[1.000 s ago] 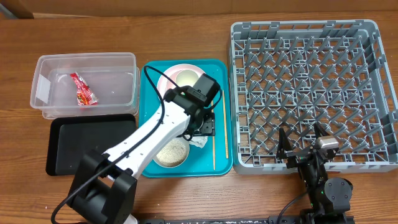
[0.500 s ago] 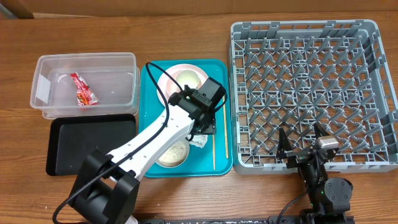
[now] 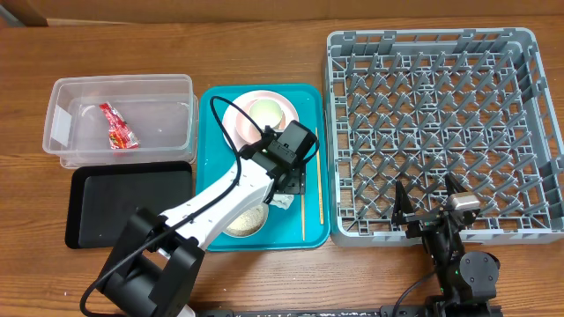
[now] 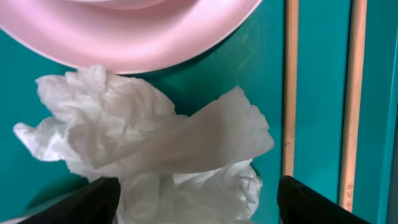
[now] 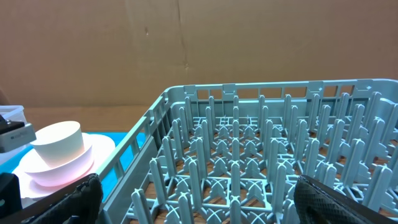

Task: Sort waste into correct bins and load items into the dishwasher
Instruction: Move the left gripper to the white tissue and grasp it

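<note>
A crumpled white napkin (image 4: 161,143) lies on the teal tray (image 4: 311,74) just below the pink plate (image 4: 124,31). My left gripper (image 4: 199,208) is open and low over it, one black finger on each side of the paper. Two wooden chopsticks (image 4: 290,87) lie to the right. From above, the left gripper (image 3: 289,180) covers most of the napkin (image 3: 282,202). The plate (image 3: 242,119) carries a pale cup (image 3: 267,110). A bowl of rice (image 3: 244,218) sits in front. My right gripper (image 5: 199,205) stands open at the dishwasher rack's (image 5: 267,155) near edge.
A clear tub (image 3: 167,88) at the far left holds a red wrapper (image 3: 119,126). A black tray (image 3: 128,207) lies in front of it. The grey rack (image 3: 441,132) fills the right half. The teal tray's raised rim (image 3: 326,158) runs beside the chopsticks (image 3: 303,207).
My left gripper has come down over the napkin, and its jaws have spread wider. The right arm has not moved.
</note>
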Robot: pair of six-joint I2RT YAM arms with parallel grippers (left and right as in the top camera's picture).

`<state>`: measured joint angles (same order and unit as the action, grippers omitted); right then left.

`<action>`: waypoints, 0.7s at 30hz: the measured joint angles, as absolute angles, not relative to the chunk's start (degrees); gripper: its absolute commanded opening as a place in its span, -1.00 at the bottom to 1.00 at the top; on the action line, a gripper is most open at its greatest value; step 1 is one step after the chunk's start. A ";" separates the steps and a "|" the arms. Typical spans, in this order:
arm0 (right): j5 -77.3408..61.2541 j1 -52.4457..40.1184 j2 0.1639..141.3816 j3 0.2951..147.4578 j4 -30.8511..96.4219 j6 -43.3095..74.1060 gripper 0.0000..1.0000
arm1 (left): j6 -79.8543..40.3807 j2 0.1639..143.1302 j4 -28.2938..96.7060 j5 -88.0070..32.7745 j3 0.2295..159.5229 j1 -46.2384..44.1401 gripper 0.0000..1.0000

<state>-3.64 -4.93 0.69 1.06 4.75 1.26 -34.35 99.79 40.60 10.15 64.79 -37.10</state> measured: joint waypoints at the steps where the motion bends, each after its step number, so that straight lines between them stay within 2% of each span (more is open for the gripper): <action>1: -3.62 -4.91 0.69 1.06 4.75 1.30 1.00 | -33.93 99.77 40.10 10.15 64.36 -37.10 0.66; 7: -3.62 -4.91 0.69 1.06 4.73 1.26 1.00 | -32.47 99.77 36.97 11.66 61.76 -37.10 0.70; 18: -3.64 -4.91 0.69 1.06 4.75 1.28 1.00 | -31.51 99.79 36.38 12.29 60.77 -37.10 0.57; 21: -3.62 -4.91 0.69 1.06 4.78 1.26 1.00 | -30.87 99.77 36.84 12.29 60.77 -37.10 0.59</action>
<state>-3.62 -4.91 0.69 1.06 4.78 1.26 -30.87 99.77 36.84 12.29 60.77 -37.10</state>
